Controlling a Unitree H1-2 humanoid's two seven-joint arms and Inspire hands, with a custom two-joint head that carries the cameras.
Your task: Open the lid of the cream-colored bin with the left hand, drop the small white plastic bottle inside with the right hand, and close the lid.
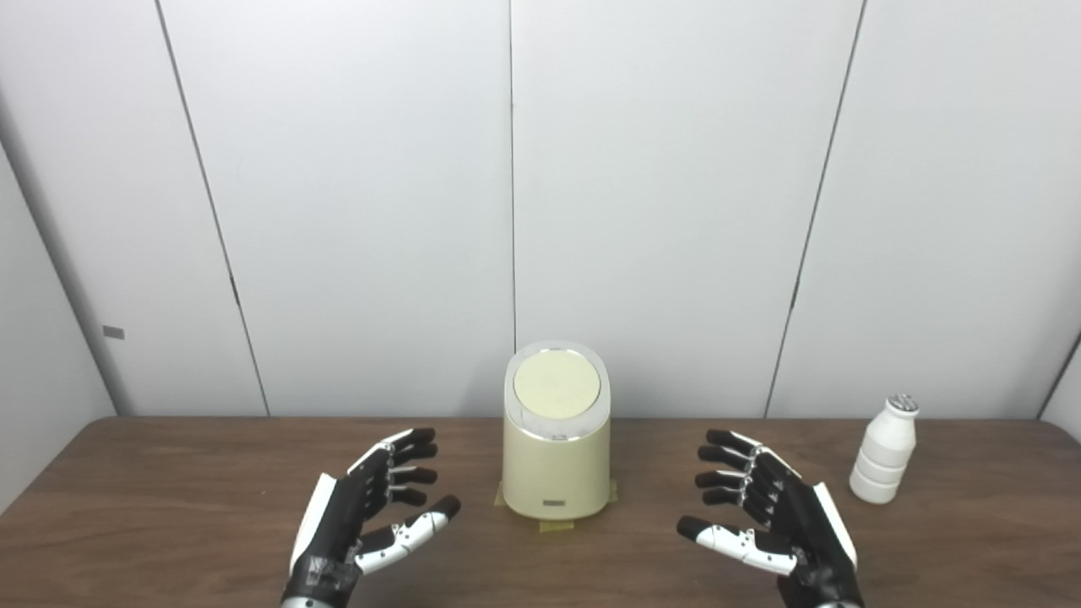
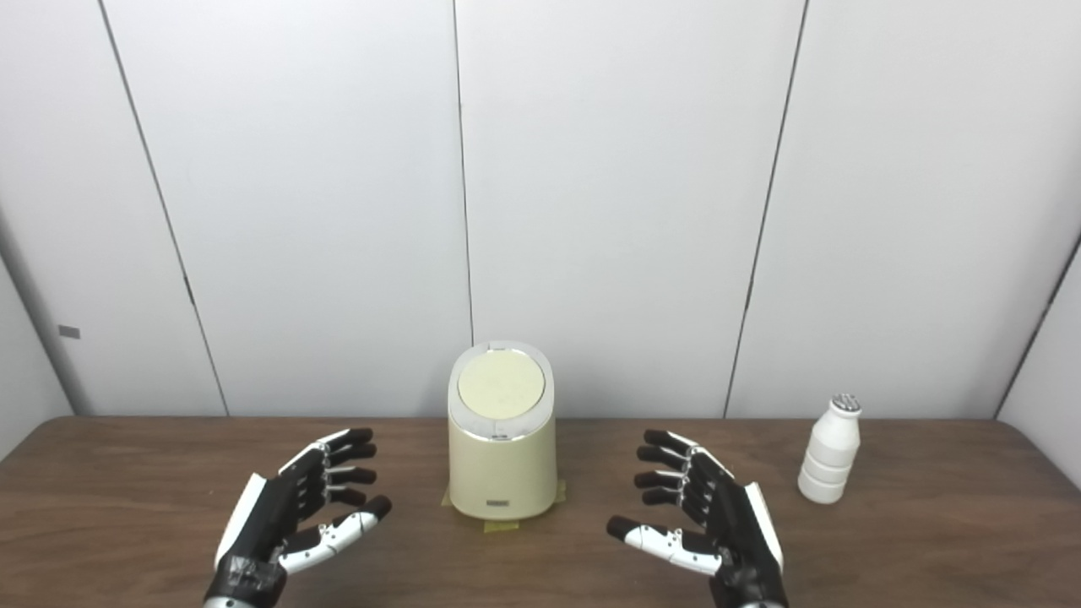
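Two hands over worktop (image 1: 169,507), palms inward, flanking bin (image 1: 556,473): left hand (image 1: 363,515) and right hand (image 1: 768,515), fingers spread, holding nothing. Bin centred, upright on tape strips (image 1: 556,525); lid (image 1: 556,382) closed. Bottle (image 1: 884,452) upright, well right of bin, beyond right hand.

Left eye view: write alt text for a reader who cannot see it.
A cream bin with its lid shut stands mid-table between two open hands, left and right, palms facing it. A white bottle stands upright to the right.
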